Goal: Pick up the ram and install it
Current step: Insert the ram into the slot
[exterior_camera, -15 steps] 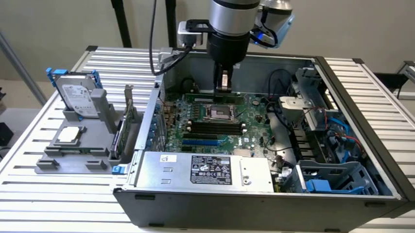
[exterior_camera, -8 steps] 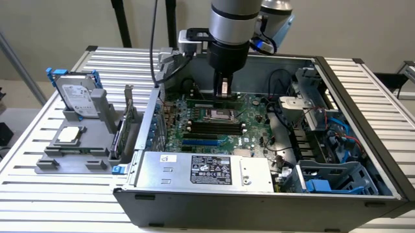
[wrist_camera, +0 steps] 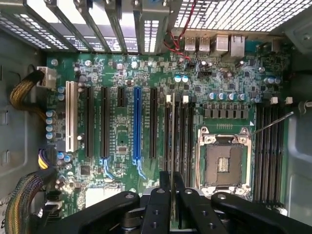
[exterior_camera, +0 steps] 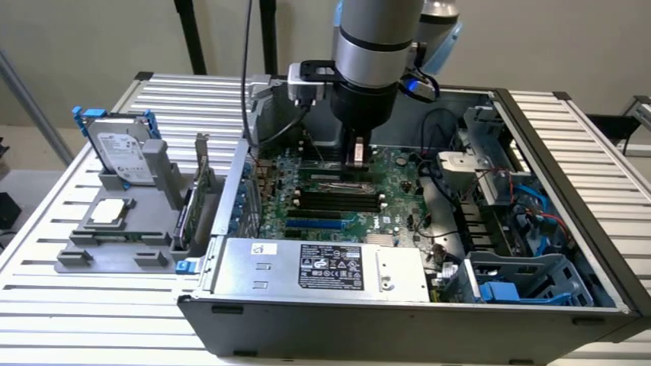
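Right now the arm reaches down into the open computer case [exterior_camera: 569, 221], which lies on a slatted metal table [exterior_camera: 41, 282], and its gripper [exterior_camera: 356, 156] hangs just above the green motherboard [exterior_camera: 336, 206], near the board's far edge. The fingers [wrist_camera: 161, 204] are drawn close together and pinch the ram [wrist_camera: 173, 161], a thin stick seen edge-on in the wrist view, standing upright along the row of black memory slots [wrist_camera: 181, 131] beside the empty processor socket [wrist_camera: 225, 161]; whether it already sits down in a slot I cannot tell. At the case's near edge the grey power supply [exterior_camera: 315, 268] carries a dark label [exterior_camera: 331, 267] with white print and certification marks, too small to read, and a small white sticker at its corner. On the table toward the exterior view's left, a grey holder [exterior_camera: 112, 240] carries a hard drive [exterior_camera: 120, 149] standing upright with an unreadable white label, and a square silver processor chip [exterior_camera: 107, 213] lies flat below it.
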{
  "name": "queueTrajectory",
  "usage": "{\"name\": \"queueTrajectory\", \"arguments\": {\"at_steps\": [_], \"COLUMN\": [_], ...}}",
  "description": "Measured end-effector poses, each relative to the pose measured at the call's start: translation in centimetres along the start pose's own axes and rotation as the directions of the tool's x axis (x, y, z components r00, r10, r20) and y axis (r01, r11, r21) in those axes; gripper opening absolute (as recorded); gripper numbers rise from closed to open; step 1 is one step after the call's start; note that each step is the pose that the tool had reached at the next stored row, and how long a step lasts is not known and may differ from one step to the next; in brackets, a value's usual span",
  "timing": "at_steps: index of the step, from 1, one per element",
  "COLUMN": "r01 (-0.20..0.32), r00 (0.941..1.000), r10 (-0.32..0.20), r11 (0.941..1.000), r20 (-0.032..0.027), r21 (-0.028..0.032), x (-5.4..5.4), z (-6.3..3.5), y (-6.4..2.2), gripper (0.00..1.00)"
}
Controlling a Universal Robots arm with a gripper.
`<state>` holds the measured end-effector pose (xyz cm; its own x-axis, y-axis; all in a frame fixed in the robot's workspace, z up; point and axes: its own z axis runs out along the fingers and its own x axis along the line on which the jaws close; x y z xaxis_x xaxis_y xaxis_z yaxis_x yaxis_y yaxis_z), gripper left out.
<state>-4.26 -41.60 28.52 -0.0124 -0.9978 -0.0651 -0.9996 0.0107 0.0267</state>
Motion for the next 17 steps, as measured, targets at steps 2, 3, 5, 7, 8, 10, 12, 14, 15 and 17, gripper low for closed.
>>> {"name": "queueTrajectory", "arguments": {"at_steps": [2,3,5,7,8,10,12,14,15,17], "r01": [0.0,0.0,0.0,0.0,0.0,0.0,0.0,-0.001,-0.001,-0.004], "r00": [1.0,1.0,1.0,1.0,1.0,1.0,1.0,1.0,1.0,1.0], "r10": [0.0,0.0,0.0,0.0,0.0,0.0,0.0,0.001,0.001,0.004], "r11": [1.0,1.0,1.0,1.0,1.0,1.0,1.0,1.0,1.0,1.0], "r20": [0.0001,0.0001,0.0,0.0,0.0001,0.0001,0.0,0.0002,0.0001,0.0], "r21": [0.0,0.0,0.0,0.0,0.0001,0.0,0.0,0.0002,0.0002,0.0002], "x": [0.1,0.1,0.1,0.1,0.1,0.1,0.1,0.0,0.0,-0.2], "z": [0.35,0.54,0.9,1.26,1.44,1.82,2.18,2.54,2.73,3.09], "y": [-0.17,-0.17,-0.18,-0.19,-0.2,-0.21,-0.22,-0.23,-0.24,-0.3], "gripper": [0.14,0.14,0.14,0.14,0.14,0.14,0.14,0.14,0.14,0.14]}}
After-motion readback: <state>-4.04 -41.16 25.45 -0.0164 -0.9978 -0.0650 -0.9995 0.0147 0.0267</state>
